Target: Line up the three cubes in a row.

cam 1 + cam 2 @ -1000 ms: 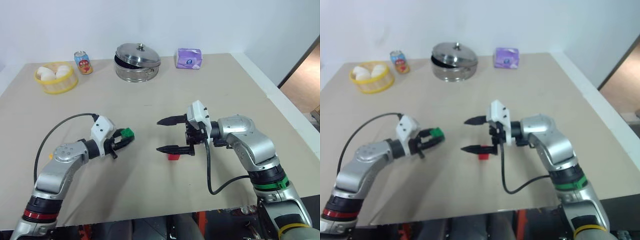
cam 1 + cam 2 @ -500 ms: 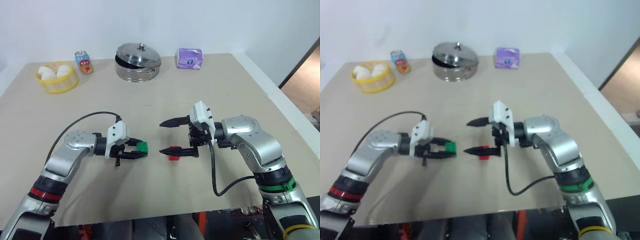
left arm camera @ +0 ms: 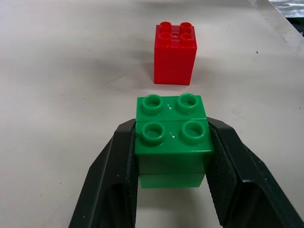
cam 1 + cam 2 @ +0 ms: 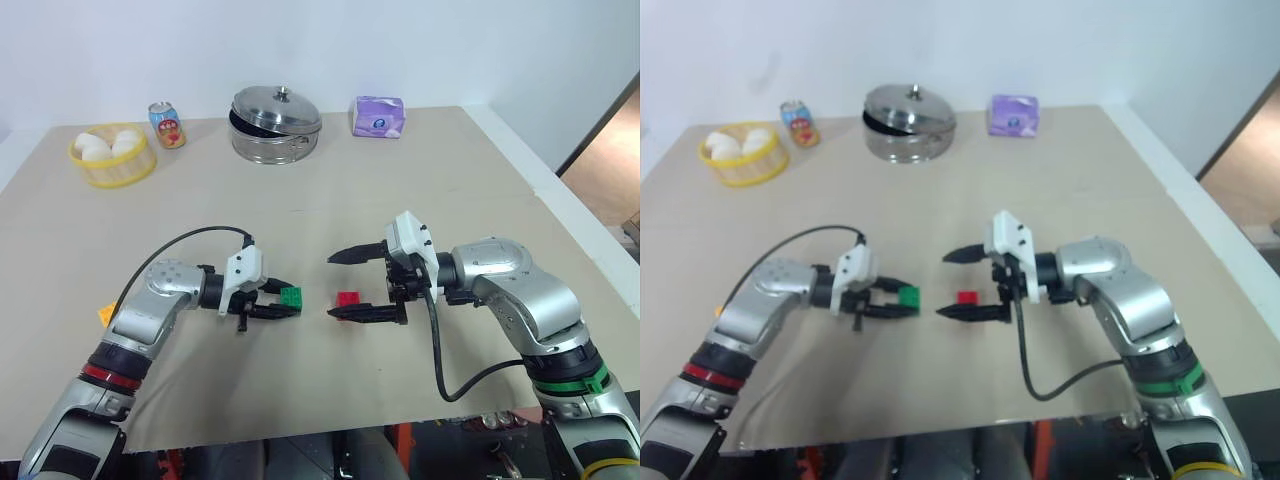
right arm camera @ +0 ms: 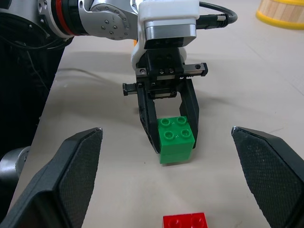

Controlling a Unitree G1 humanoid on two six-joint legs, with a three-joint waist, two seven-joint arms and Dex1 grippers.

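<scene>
Beige tabletop (image 4: 330, 190) met a white wall behind. Left gripper (image 4: 282, 304) was clamped on the green cube (image 4: 291, 297), low over the surface, just beside the red cube (image 4: 348, 298). Right gripper (image 4: 342, 287) stood wide apart, empty, above the red one. A yellow-orange cube (image 4: 105, 314) lay by the left arm. Far back: yellow basket (image 4: 112, 170) holding white buns (image 4: 93, 146), lidded steel pot (image 4: 275, 125), soda can (image 4: 166, 125), purple tissue packet (image 4: 378, 116).
</scene>
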